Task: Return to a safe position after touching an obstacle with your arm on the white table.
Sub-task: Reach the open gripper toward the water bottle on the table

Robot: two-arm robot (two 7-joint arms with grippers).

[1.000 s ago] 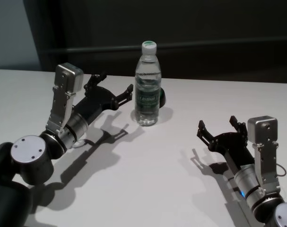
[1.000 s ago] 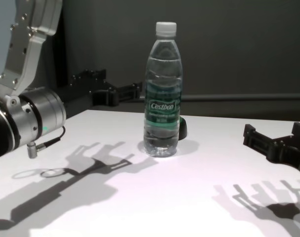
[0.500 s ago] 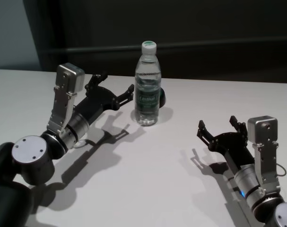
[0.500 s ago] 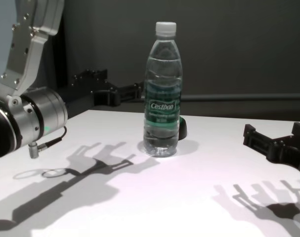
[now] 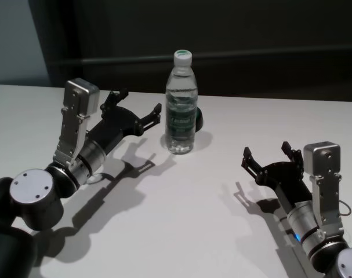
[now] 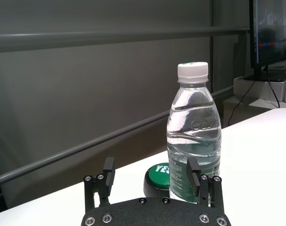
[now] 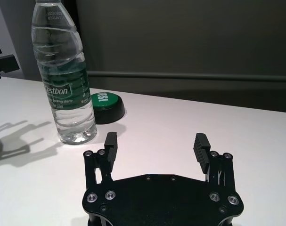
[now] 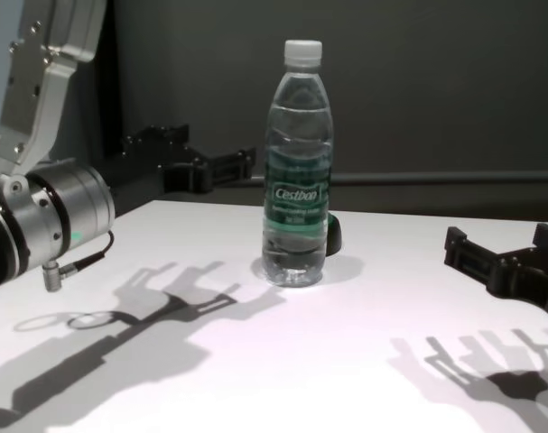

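Just beyond the left gripper (image 5: 135,105), off its right fingertip, the water bottle (image 5: 181,104) stands upright on the white table (image 5: 181,214), apart from the fingers. That gripper hovers above the tabletop with its fingers spread wide and nothing between them. Behind the bottle, touching or nearly touching its base, sits a small green button (image 7: 104,101). Well to the bottle's right and nearer the robot, the right gripper (image 5: 269,156) hangs low over the table, fingers likewise wide apart and empty.
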